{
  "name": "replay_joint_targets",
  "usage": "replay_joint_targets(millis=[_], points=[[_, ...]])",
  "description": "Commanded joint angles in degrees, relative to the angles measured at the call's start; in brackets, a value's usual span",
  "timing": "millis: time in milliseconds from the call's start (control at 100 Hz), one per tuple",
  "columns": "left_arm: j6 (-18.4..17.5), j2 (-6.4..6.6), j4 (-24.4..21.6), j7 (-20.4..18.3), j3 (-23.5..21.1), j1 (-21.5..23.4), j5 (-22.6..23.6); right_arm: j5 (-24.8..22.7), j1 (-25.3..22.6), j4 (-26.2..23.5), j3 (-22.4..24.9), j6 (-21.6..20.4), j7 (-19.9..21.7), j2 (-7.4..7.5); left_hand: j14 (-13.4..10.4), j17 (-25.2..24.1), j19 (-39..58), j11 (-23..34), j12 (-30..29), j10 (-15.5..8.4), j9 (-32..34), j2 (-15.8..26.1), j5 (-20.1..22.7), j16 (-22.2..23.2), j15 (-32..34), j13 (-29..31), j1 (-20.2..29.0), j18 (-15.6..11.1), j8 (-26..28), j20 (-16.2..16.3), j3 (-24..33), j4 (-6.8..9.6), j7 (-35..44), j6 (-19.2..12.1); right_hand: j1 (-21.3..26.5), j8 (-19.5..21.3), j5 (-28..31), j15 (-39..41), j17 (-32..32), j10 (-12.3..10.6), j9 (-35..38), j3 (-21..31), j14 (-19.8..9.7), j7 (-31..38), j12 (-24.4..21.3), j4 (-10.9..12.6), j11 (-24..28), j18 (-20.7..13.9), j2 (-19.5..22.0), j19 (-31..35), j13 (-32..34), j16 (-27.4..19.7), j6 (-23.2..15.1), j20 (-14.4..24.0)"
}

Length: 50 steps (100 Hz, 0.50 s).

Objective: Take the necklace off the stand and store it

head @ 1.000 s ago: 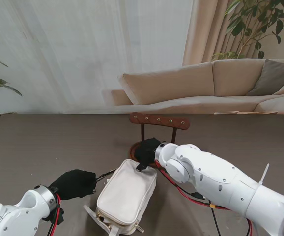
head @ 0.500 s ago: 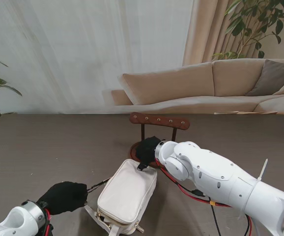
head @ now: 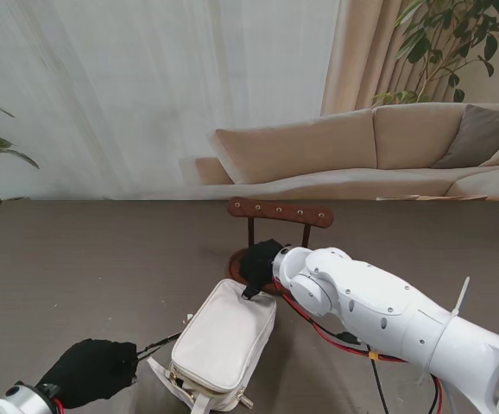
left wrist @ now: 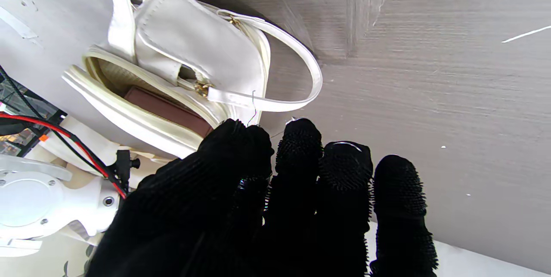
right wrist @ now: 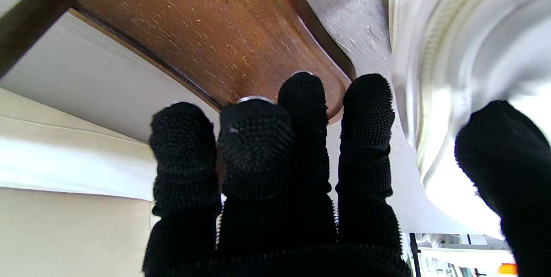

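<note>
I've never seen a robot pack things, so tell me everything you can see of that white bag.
The bag is a small cream pouch, leather-like, with gold clasps and a thin looped strap. It lies flat on the table, near the wooden stand. Its zip mouth gapes, showing a tan lining and something brown inside. The right hand rests at its far corner; the left hand pinches a thin dark strand running toward it.

cream-white bag [head: 223, 339], dark brown wooden stand [head: 280, 212], black knobbly-textured hands, grey table [head: 77, 259]

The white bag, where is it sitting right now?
In the stand's view the white bag lies on the table near me, about centre, between the left hand and the right hand, just in front of the wooden stand.
</note>
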Motion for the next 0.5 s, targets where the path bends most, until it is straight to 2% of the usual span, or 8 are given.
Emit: replay_joint_targets(millis=[0,140,490], points=[[-0.44,-0.54,-1.41,-0.12,-0.48,1.99,0.17,-0.84,-1.07,2.35,-0.83,0.53,1.85,1.13,-0.54,-0.85,-0.33,0.08,-0.27,-0.58,-0.32,1.48,1.42,0.04,-0.17,-0.6,3.3,-1.14,0.83,-0.73,0.1,2.36,5.08,-0.15,12.96,1.16,1.7,1.61,-3.2,-0.42,2.3,6.43,-1.97,0.66,1.14,6.44,0.91,-0.76,-3.62,2.91,2.25,0.19,-1.27,0.27],[-0.63,-1.17,-3.76,2.13,-1.82,6.23,0.84,-0.72,-1.06,2.39,-0.98,0.58,1.91,1.1,-0.76,-0.85,-0.33,0.12,-0.27,-0.59,-0.24,1.49,1.46,0.12,-0.01,-0.6,3.43,-1.15,0.85,-0.73,0.01,2.42,5.1,-0.22,12.93,1.37,1.64,1.75,-3.2,-0.37,2.3,6.45,-2.11,0.76,1.22,6.43,0.97,-0.76,-3.65,2.91,2.26,0.24,-1.24,0.27],[-0.15,-2.73,-4.68,9.32,-3.89,14.44,4.14,-0.5,-0.87,2.5,-1.54,0.63,2.13,1.08,-0.68,-0.72,-0.3,0.13,-0.28,-0.59,-0.18,1.52,1.49,0.19,0.11,-0.62,3.51,-1.14,0.85,-0.72,-0.18,2.48,5.03,-0.18,12.92,1.69,1.58,1.86,-3.2,-0.43,2.27,6.5,-2.3,0.75,1.32,6.43,0.96,-0.8,-3.64,2.9,2.26,0.24,-1.25,0.26]])
